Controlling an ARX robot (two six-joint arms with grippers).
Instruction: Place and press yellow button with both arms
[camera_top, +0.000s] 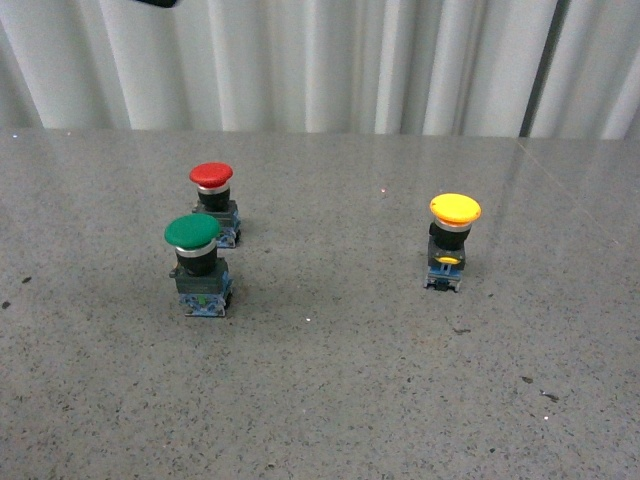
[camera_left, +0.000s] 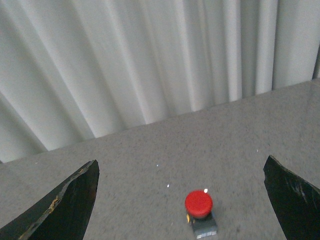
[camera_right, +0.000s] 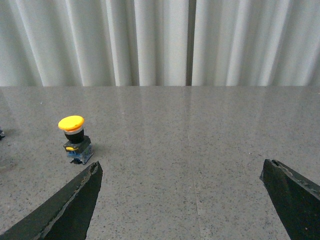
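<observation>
The red button (camera_left: 199, 205) is seen between the wide-spread left gripper (camera_left: 180, 167); the yellow button (camera_right: 74, 137) beside the equally wide right gripper (camera_right: 181, 165). The green button (camera_top: 195, 255) is shown only frontally.

Of the left gripper (camera_left: 181, 161), only two black, wedge-shaped fingers (camera_left: 70, 205) are seen, tapering to blunt tips. Pale scuffs and small chips are seen along their inner edges. The right gripper (camera_right: 181, 162) is shown by two similar matte black wedges, with worn, greyish edges.
</observation>
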